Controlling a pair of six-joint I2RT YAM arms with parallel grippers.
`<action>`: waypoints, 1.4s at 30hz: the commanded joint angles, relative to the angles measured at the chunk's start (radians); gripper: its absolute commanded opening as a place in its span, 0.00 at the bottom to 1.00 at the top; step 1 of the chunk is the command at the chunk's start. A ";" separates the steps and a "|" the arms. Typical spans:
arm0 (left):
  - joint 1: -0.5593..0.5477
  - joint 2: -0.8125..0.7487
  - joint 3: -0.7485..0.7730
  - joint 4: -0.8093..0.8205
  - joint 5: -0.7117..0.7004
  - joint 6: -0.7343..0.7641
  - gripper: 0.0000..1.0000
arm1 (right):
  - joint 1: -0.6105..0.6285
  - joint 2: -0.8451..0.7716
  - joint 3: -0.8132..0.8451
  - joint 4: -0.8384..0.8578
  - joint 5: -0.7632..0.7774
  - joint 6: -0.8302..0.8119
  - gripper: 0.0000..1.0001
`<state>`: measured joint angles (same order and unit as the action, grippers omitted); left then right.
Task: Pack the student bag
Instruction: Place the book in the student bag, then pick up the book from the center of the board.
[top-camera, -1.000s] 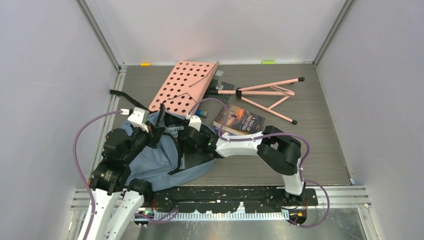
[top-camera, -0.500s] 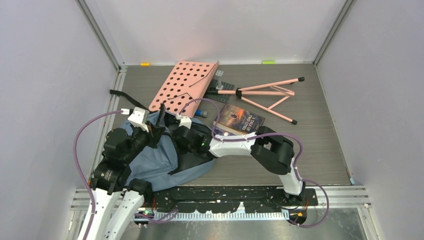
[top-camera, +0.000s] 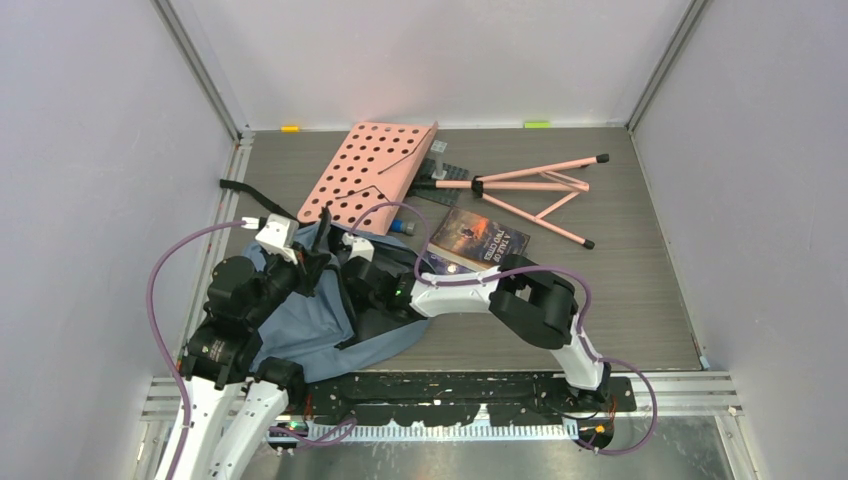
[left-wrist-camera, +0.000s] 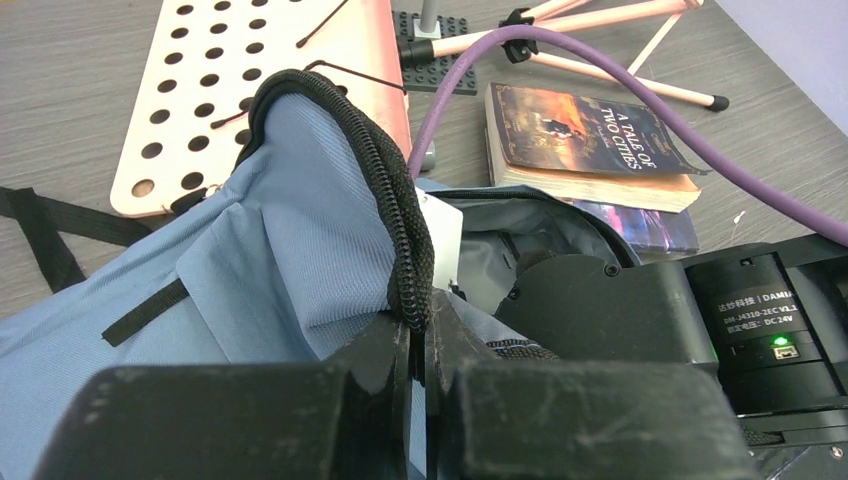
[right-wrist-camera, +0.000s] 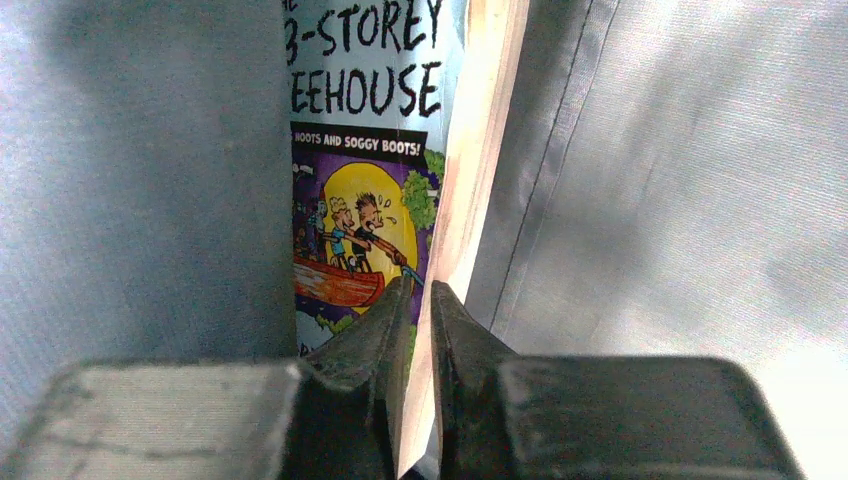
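- pink perforated board (top-camera: 375, 172) — lying at the back
- pink tripod stand (top-camera: 530, 172) — lying with its legs spread just beside it
- A Tale of Two Cities (top-camera: 478, 238) — resting on another book (left-wrist-camera: 640, 225)

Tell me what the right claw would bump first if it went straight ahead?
The right claw pinches the treehouse book inside the student bag; going on, they'd probably meet the bag's grey lining first, depth unclear.

Bag mouth is tight: right gripper (right-wrist-camera: 420, 290) is deep in the student bag (top-camera: 305, 335), jaws pinching the treehouse book (right-wrist-camera: 360, 200), lining close on both sides. Left gripper (left-wrist-camera: 418, 325) pinches the zipper rim up. Pink board (top-camera: 375, 175) and paperback (top-camera: 478, 238) crowd the far side. Bare counter (top-camera: 640, 290) to the right.
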<state>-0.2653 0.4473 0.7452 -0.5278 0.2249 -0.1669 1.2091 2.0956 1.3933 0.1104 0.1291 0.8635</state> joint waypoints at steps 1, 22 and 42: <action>0.005 -0.008 0.011 0.091 0.013 0.013 0.00 | 0.012 -0.130 0.002 0.003 0.022 -0.053 0.26; 0.005 -0.008 0.010 0.088 0.006 0.012 0.00 | -0.332 -0.924 -0.441 -0.501 0.273 -0.235 0.93; 0.005 0.007 0.011 0.083 0.014 0.012 0.00 | -1.160 -0.848 -0.813 0.028 -0.327 -0.130 0.96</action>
<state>-0.2653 0.4549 0.7448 -0.5217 0.2253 -0.1673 0.1005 1.2022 0.6201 -0.0784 -0.0731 0.6903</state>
